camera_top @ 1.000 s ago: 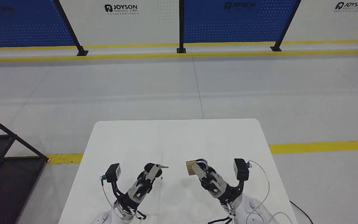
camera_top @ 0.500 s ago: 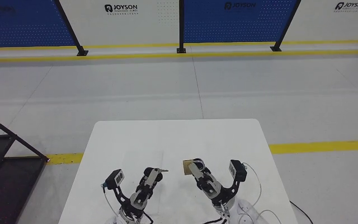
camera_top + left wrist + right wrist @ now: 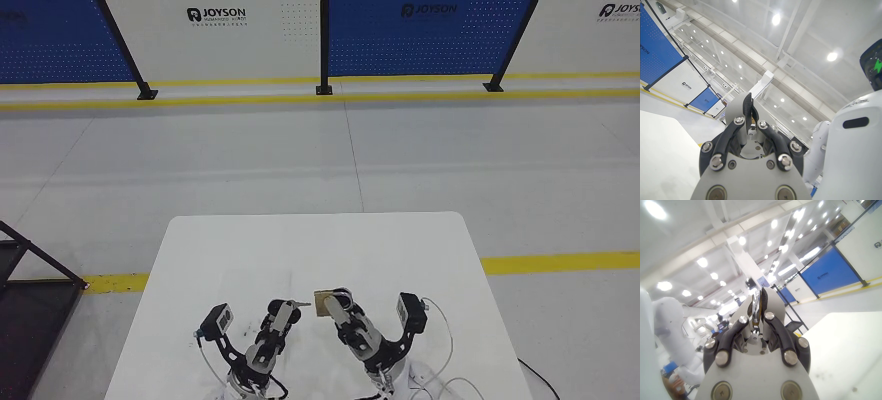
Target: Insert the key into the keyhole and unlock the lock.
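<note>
Pinching the small silver metal key (image 3: pixel 298 302) above the near edge of the white desk (image 3: pixel 300 240), the left gripper (image 3: pixel 287 309) aims it at the square brass padlock (image 3: pixel 322 303), which is clamped just beside it in the right gripper (image 3: pixel 334 306). A slight misalignment could make the tip miss the keyhole. The thin key could also twist in that grip.

Overhead camera plus two upturned wrist cameras.
The top view looks down across the white rectangular table (image 3: pixel 300 250) to far blue-and-white barrier panels (image 3: pixel 420 30); wrist cameras sit close behind the left gripper (image 3: pixel 750 111) and right gripper (image 3: pixel 758 303), tilted ceilingward, sharing table corner and panels.
</note>
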Motion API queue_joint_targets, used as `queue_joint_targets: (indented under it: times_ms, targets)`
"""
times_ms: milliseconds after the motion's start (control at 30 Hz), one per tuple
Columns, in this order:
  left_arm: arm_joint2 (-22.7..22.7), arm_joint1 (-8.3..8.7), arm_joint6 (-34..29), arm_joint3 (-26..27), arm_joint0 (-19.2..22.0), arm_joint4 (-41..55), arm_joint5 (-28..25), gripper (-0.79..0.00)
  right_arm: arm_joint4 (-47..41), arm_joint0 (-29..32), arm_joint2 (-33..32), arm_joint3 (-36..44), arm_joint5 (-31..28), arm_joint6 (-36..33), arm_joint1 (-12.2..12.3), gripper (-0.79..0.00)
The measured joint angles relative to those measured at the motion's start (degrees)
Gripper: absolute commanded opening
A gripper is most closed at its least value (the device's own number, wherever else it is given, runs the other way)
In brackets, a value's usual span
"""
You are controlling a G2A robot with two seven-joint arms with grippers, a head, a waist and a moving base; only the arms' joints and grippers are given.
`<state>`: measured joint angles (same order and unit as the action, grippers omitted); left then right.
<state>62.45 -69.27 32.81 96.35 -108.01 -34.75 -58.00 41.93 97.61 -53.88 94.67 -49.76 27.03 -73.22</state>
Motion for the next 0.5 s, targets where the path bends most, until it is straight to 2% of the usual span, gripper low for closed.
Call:
queue_joint_targets:
  times_ms: [500]
  targets:
    - [-1.8,-0.61,3.0,-1.5,1.1,-2.6,0.0,-0.785,1.3,0.3,0.2,-0.4,-0.1,1.4,-0.3,-0.785]
